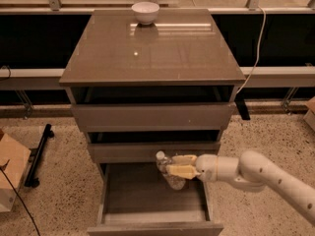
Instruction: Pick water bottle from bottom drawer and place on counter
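The water bottle (175, 182) was clamped between the fingers of the gripper (169, 163) and held tilted, cap uppermost, over the opened bottom drawer (138, 191). A white bowl (146, 12) was positioned at the rear edge of the counter (162, 48).

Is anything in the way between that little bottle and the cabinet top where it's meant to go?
Yes. The gripper grips the water bottle above the bottom drawer, in front of the middle drawer front. The top drawer front and the counter edge stand above it. The white bowl sits far back.
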Tool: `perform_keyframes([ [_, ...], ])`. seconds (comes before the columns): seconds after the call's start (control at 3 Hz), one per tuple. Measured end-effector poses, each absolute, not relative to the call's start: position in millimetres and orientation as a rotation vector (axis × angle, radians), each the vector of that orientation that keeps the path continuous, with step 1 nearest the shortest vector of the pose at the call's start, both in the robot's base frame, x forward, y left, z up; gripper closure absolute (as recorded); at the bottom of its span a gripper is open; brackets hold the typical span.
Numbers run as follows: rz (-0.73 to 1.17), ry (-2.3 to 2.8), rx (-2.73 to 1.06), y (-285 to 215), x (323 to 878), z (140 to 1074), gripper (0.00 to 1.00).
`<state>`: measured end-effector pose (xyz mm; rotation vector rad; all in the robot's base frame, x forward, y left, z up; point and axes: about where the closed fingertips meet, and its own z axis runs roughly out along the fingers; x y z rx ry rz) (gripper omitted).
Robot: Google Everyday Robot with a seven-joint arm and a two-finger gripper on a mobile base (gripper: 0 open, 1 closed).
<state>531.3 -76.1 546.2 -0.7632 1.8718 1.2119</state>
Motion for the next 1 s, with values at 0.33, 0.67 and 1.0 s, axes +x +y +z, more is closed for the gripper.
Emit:
perform_keyframes([
  [0.33,1.199,1.826,-0.858,-113.7,539.8,634.2,1.00],
  [0.67,1.194,1.752,-0.929,-141.4,539.5,714.8,1.00],
  [1.0,1.147,1.699,-1.009,-164.7,537.4,784.5,1.00],
])
